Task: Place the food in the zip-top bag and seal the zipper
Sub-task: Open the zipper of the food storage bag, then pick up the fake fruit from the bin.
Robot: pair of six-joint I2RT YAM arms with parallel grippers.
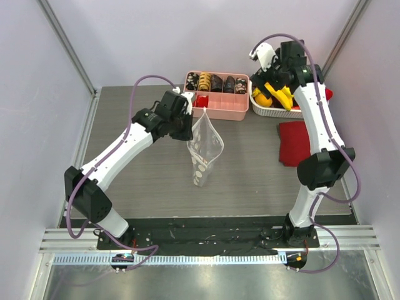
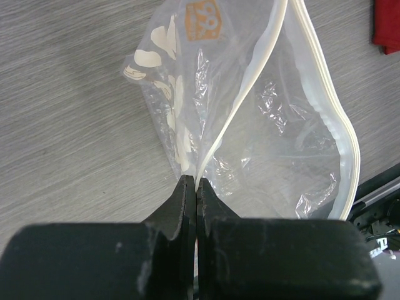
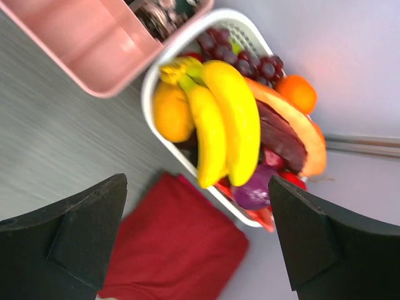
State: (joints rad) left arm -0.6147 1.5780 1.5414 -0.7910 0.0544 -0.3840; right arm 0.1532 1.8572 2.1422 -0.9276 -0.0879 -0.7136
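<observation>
My left gripper (image 1: pixel 187 119) is shut on the mouth edge of the clear zip-top bag (image 1: pixel 205 149), which hangs with its mouth gaping. In the left wrist view the fingers (image 2: pixel 187 200) pinch the white zipper strip (image 2: pixel 250 81) and the bag (image 2: pixel 275 150) looks empty. The toy food lies in a white basket (image 1: pixel 259 107) at the back right: a yellow banana bunch (image 3: pixel 225 122), an orange piece (image 3: pixel 172 112), purple grapes (image 3: pixel 240 53) and red pieces. My right gripper (image 1: pixel 273 78) is open and empty above the basket, its fingers (image 3: pixel 87 234) wide apart.
A pink compartment tray (image 1: pixel 219 106) with dark items stands at the back centre, left of the basket. A folded red cloth (image 1: pixel 294 142) lies on the grey table right of the bag, in front of the basket. Walls close the back and sides.
</observation>
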